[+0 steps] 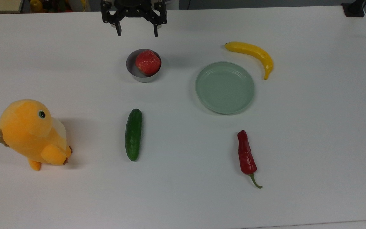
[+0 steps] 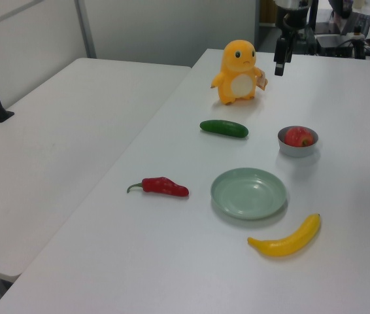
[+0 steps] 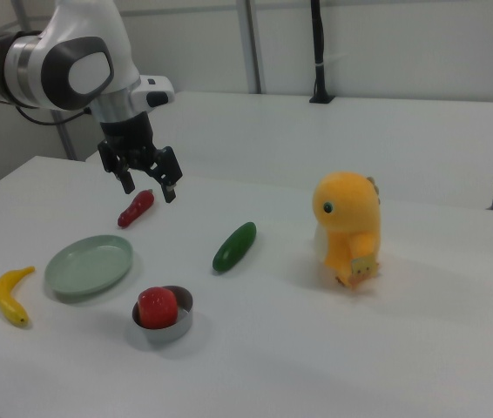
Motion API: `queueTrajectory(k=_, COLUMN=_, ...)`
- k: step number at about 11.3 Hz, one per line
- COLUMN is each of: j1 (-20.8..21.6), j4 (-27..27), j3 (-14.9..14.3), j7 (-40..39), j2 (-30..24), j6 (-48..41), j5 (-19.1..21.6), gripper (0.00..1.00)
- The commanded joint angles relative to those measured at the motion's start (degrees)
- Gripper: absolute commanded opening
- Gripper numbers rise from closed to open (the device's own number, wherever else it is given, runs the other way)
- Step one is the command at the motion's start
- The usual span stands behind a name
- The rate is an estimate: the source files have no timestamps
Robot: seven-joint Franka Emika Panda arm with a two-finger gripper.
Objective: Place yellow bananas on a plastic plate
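Note:
The yellow banana [image 1: 253, 54] [image 2: 287, 239] [image 3: 11, 294] lies on the white table, just outside the rim of the pale green plate [image 1: 225, 87] [image 2: 248, 192] [image 3: 89, 265], which has nothing in it. In the top view the banana is at the plate's upper right. My gripper [image 1: 136, 32] [image 2: 280, 68] [image 3: 148, 185] hangs open and holds nothing. It hovers above the table at the top view's upper edge, beyond the grey bowl and well to the left of the plate.
A grey bowl [image 1: 134, 71] [image 3: 179, 324] holds a red fruit [image 1: 148, 62]. A green cucumber [image 1: 133, 134], a red chili pepper [image 1: 246, 156] and an orange-yellow plush toy [image 1: 32, 133] also rest on the white table [image 1: 313, 143]. A second table [image 2: 54, 150] stands alongside.

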Motion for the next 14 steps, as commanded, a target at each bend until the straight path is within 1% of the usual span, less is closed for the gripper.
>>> queueTrajectory(k=1, j1=-0.3, j4=-0.2, j3=-0.3, j7=0.5, j2=-0.6, j6=-3.6, j5=-0.8, gripper=1.0)
queueTrajectory(k=6, j1=-0.4, j4=-0.2, j3=-0.5, j7=0.4, j2=-0.4, j6=-3.2, j5=-0.8, gripper=1.0)
queueTrajectory(k=9, j1=-0.1, j4=-0.3, j3=-0.5, j7=0.7, j2=1.7, j6=3.0, j5=-0.8, gripper=1.0)
queueTrajectory(k=11, j1=0.0, j4=-0.2, j3=-0.5, j7=0.9, j2=3.4, j6=4.3, j5=-0.7, gripper=1.0)
queueTrajectory(k=13, j1=0.7, j4=-0.5, j3=-0.3, j7=1.1, j2=4.2, j6=5.8, j5=-0.6, gripper=1.0)
queueTrajectory(k=14, j1=2.4, j4=-0.9, j3=0.0, j7=1.0, j2=4.2, j6=5.8, j5=-0.6, gripper=1.0)
